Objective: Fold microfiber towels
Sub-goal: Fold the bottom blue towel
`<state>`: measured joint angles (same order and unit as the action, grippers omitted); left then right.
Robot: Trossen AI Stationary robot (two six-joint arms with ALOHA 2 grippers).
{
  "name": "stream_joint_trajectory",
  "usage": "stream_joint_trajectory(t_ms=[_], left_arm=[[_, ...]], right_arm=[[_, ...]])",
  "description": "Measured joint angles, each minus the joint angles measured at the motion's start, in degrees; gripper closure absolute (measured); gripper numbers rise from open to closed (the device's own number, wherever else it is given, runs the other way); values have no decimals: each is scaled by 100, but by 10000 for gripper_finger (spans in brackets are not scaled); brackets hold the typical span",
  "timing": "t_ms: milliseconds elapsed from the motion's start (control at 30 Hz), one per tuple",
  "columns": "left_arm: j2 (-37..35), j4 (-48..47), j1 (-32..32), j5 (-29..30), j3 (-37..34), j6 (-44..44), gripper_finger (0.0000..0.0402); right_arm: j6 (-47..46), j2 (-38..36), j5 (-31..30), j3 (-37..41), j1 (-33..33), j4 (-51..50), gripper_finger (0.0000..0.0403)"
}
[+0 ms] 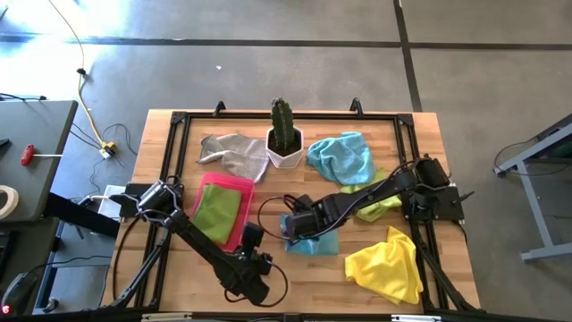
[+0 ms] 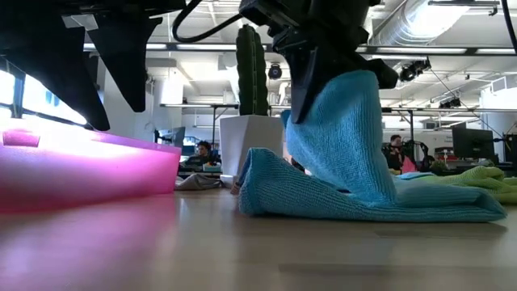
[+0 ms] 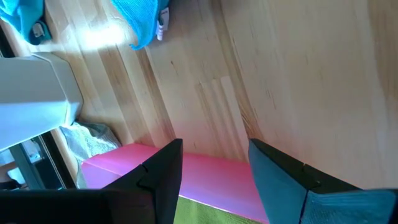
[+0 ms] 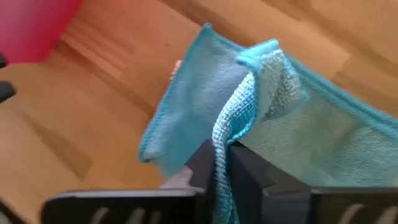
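Note:
A light blue microfiber towel [image 1: 313, 241] lies near the table's middle, one part drawn up in a peak [image 2: 339, 129]. My right gripper [image 4: 221, 158] is shut on that peak from above. My left gripper [image 3: 214, 162] stands open and holds nothing, just off the near right corner of the pink tray [image 1: 241, 183]. A green towel [image 1: 216, 213] lies flat in the tray. Loose on the wood lie a grey towel [image 1: 232, 152], a second blue one [image 1: 344, 156], a lime one [image 1: 375, 204] and a yellow one [image 1: 389, 264]. My right gripper pinches a bunched fold of the light blue towel [image 4: 235, 121] between its two fingers, close to a hemmed edge. The fingers come from above, slanting down. The held part stands up as a peak below the fingers, and the rest of the towel [image 2: 380, 206] lies on the table.
A cactus in a white pot [image 1: 286, 143] stands at the far middle, between the grey and blue towels. A black frame [image 1: 179, 121] runs around the tabletop. Bare wood [image 1: 304, 282] shows along the near edge between the two arms.

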<state>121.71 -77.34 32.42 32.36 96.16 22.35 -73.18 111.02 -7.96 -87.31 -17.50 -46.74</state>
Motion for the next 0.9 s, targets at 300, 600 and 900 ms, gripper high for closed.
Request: stream_joint_trajectory(t_ms=[300, 600, 900], left_arm=[[0, 0, -2, -4, 0, 113, 229], [0, 150, -15, 81, 0, 367, 229], [-2, 411, -120, 584, 0, 952, 229]], right_arm=[[909, -43, 111, 0, -42, 566, 234], [1270, -44, -1322, 2, -629, -631, 223], [1704, 734, -1739, 7, -1142, 114, 222]])
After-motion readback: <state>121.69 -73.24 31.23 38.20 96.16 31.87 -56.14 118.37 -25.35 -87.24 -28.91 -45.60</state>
